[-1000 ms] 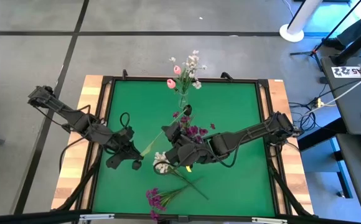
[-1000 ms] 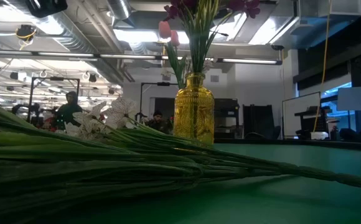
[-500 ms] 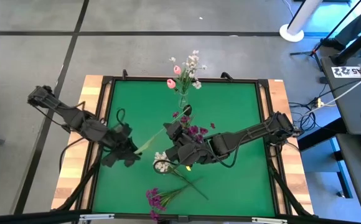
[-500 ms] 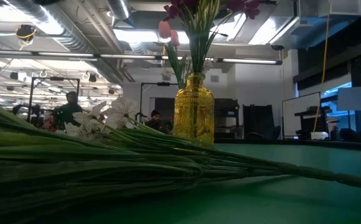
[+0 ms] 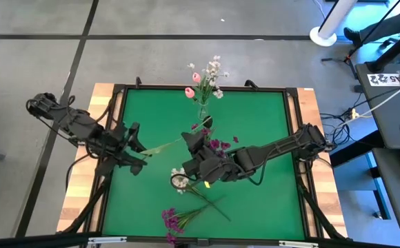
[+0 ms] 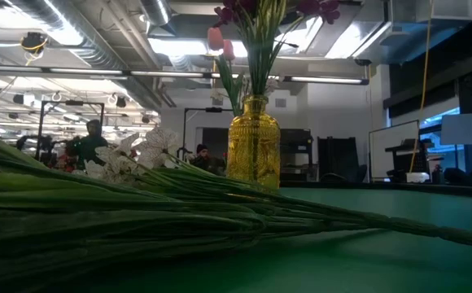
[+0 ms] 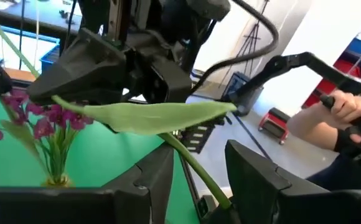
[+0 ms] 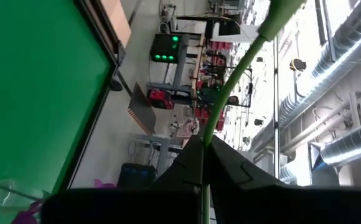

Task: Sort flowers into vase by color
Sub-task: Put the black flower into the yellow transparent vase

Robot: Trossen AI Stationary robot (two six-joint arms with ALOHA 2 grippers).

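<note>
One green stem between them, right jaws clenched, left jaws opening; blossom end cut off from wrist views.

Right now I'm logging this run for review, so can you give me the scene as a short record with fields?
left end effector: over the table's left side, opening around a green stem with a leaf
right end effector: mid-table, shut on the same stem
vase: back centre, holding pink and white flowers
loose purple flowers: front edge of green mat
</note>
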